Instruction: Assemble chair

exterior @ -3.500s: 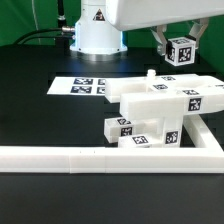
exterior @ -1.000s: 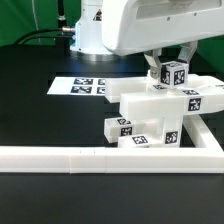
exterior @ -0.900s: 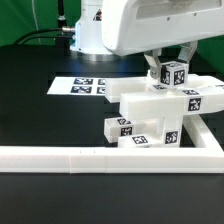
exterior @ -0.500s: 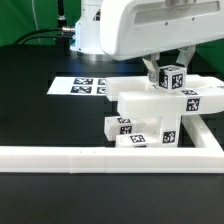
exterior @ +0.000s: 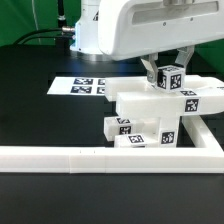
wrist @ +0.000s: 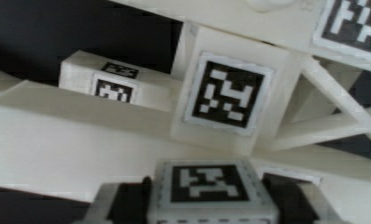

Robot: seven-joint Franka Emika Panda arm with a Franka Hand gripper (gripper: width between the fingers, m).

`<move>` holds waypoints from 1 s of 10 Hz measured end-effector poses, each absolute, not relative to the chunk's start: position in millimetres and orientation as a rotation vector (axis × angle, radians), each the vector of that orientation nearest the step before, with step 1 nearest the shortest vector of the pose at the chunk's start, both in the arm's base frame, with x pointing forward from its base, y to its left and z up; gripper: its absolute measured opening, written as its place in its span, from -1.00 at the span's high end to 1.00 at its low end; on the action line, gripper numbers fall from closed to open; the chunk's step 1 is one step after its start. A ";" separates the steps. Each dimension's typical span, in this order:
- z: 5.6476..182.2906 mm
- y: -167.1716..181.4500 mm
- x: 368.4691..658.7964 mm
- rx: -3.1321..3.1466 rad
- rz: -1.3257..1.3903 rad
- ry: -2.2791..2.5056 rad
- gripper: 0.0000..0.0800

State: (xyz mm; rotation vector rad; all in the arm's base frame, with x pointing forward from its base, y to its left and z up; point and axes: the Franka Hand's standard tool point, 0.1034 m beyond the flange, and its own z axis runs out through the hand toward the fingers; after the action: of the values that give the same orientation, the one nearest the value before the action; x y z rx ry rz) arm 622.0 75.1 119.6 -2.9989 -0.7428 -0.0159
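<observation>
My gripper [exterior: 168, 78] is shut on a small white chair piece [exterior: 171, 75] with black-and-white tags. It holds the piece down against the top slab of the part-built chair [exterior: 150, 105] at the exterior view's right. The chair is a stack of chunky white tagged blocks and bars beside the rail. In the wrist view the held piece [wrist: 207, 183] shows its tag between my dark fingers [wrist: 132, 200]. Beyond it are a tagged chair post [wrist: 230, 92] and a smaller tagged block [wrist: 114, 80].
The long white L-shaped rail [exterior: 90, 156] runs along the front and up the exterior view's right side. The marker board [exterior: 82, 87] lies flat on the black table behind the chair. The robot base [exterior: 95, 35] stands at the back.
My gripper has moved to the exterior view's left and down with the tagged piece, from high at the right edge to touching the chair's top slab.
</observation>
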 end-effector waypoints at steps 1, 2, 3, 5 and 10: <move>119.6 75.1 622.0 -2.999 -0.016 -0.743 0.29; 119.6 75.0 622.0 -2.999 -0.016 -0.743 0.29; 119.6 75.1 622.0 -2.999 -0.016 -0.743 0.29; 119.6 75.2 622.0 -3.008 -0.015 -0.704 0.29; 119.6 76.4 621.8 -3.071 -0.004 -0.311 0.29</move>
State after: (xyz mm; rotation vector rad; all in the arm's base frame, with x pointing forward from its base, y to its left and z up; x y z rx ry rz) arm 621.8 76.4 119.6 -3.0710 -0.3105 -0.0044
